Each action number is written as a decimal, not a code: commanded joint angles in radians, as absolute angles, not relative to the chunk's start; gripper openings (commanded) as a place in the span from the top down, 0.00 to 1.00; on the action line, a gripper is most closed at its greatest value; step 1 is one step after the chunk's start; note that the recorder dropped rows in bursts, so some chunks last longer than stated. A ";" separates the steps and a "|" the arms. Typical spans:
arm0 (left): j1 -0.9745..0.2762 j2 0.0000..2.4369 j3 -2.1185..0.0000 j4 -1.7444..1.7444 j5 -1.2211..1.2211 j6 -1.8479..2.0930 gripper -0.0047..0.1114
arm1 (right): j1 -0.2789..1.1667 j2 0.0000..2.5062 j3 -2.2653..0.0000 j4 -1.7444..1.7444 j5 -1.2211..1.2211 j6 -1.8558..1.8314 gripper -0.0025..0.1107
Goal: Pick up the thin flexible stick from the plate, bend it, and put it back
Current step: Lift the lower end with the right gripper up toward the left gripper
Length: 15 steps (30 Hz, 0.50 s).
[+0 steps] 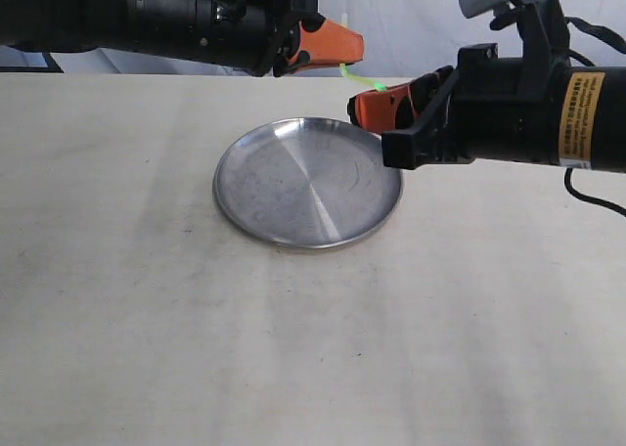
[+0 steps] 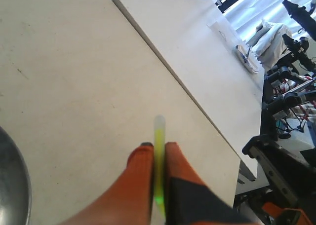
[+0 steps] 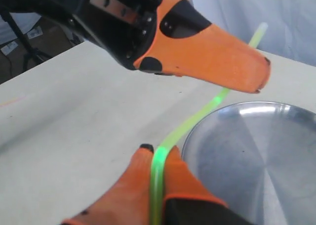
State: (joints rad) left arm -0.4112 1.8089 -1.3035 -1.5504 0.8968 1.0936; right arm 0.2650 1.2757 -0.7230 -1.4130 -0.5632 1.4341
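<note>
The thin flexible stick, glowing green, hangs in the air above the far right rim of the plate, held at both ends. My left gripper is shut on one end; in the left wrist view the stick sticks out past the orange fingertips. My right gripper is shut on the other end. In the right wrist view the stick curves from my right gripper up behind the left gripper's orange finger. The plate lies bare below.
The plate sits on a pale table. A second table adjoins it at one side, with equipment and cables beyond its edge.
</note>
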 commanded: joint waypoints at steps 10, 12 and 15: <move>-0.422 1.809 -1.295 -1.510 0.970 1.110 0.96 | 0.263 1.262 -0.732 -1.226 -0.499 1.328 0.98; -0.422 1.809 -1.295 -1.510 0.970 1.110 0.96 | 0.263 1.262 -0.732 -1.191 -0.499 1.313 0.98; -0.422 1.809 -1.295 -1.514 0.973 1.110 0.96 | 0.263 1.262 -0.732 -1.131 -0.499 1.266 0.98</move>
